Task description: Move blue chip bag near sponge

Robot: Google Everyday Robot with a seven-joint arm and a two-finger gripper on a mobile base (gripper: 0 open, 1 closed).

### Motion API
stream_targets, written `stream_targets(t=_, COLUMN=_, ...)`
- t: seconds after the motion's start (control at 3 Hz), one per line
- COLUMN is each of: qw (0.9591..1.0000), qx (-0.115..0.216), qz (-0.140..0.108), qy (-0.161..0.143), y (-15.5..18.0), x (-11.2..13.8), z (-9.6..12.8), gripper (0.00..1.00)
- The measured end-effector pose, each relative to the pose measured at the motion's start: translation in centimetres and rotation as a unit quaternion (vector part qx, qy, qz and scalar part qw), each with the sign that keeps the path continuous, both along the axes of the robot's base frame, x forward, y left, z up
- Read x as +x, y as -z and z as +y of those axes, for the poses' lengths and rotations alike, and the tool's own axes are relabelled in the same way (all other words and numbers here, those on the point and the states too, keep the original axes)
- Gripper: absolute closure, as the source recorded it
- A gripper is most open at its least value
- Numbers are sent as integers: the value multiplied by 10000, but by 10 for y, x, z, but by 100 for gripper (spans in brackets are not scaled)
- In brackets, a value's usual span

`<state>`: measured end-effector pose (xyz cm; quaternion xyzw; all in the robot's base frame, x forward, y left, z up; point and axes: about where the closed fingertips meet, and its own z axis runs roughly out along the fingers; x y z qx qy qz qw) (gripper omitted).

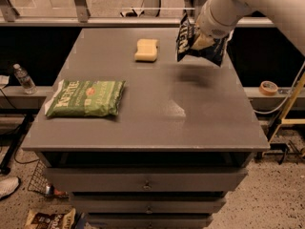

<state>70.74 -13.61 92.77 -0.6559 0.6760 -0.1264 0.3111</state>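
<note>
The jaws are clamped on the upper edge of the blue chip bag (212, 51), though the fingers themselves are mostly hidden behind the crinkled foil and the thick wrist. The gripper (203, 38) sits over the far right part of the desk (143, 128), close to its back edge.

The white arm (257, 4) enters from the upper right corner and slopes down and to the left. Its broad round wrist section ends right at the top of the bag.

The bag hangs in the air, clear of the desk top and tilted, with its lower corner pointing down to the right. White lettering shows on its left side. A soft dark shadow (190, 75) lies on the desk surface below it and a little nearer the camera.

The sponge (146, 50) rests flat on the desk to the left of the bag, near it but not touching, with bare desk between them. A green chip bag (86, 98) lies flat near the left edge, well apart from both.

Beyond the desk, a water bottle (24, 78) stands on a low ledge at the left, and a roll of tape (269, 87) lies on a ledge at the right. Another snack bag (47, 219) lies on the floor at the lower left, beside the drawers.
</note>
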Motion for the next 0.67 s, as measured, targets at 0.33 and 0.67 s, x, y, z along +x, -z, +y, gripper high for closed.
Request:
stream_targets(t=0.33, qw=9999, qx=-89, qz=-127, qy=-28, y=2, x=23, z=1, gripper=100)
stream_targets(t=0.67, qw=9997, qx=-134, qz=-191, qy=-42, y=3, x=35, z=1, gripper=100)
